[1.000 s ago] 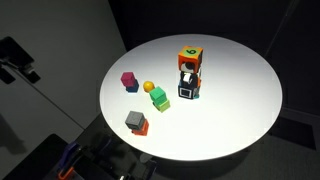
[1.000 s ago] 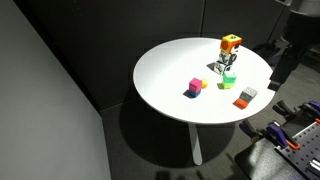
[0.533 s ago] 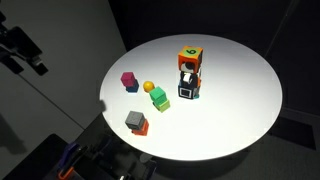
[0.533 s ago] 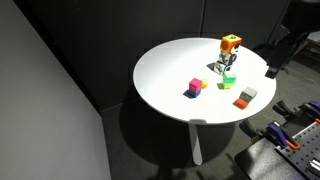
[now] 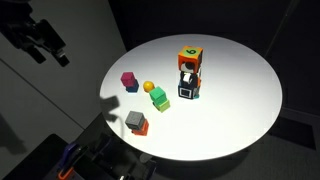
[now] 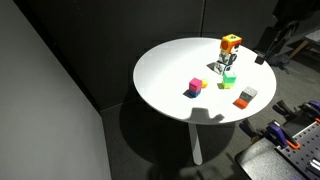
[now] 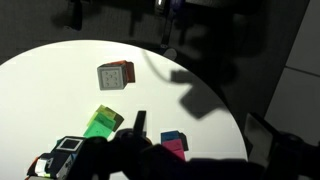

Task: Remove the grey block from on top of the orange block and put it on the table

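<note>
The grey block [image 5: 134, 119] sits atop the orange block [image 5: 142, 128], hand [image 5: 52, 50] (open) well apart.

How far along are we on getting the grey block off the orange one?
Done: nothing; the grey block sits on the orange block. In hand: the gripper hangs beyond the table rim, far from the stack, jaws open. Left: approach, grasp the grey block, set it on bare table.
</note>
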Controlling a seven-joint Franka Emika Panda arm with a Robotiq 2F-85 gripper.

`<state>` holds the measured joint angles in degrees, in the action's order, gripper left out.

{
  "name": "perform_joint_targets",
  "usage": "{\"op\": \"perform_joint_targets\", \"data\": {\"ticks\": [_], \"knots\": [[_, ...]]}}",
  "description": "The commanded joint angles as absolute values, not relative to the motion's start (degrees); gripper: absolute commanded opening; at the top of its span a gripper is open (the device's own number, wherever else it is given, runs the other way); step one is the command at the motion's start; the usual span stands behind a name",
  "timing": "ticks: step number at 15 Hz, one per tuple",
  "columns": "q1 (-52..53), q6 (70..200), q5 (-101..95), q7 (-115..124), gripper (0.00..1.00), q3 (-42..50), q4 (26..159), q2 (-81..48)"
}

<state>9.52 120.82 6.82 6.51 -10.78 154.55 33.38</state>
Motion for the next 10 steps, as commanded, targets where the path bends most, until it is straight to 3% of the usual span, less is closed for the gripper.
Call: {"op": "perform_joint_targets", "data": {"ticks": [1, 10], "knots": [[8.01, 125.84, 4.38, 5.25, 1.0, -9.54, 153.58, 29.85], [6.48, 136.89, 4.48, 0.64, 1.0, -4.93, 154.29, 20.75]]}}
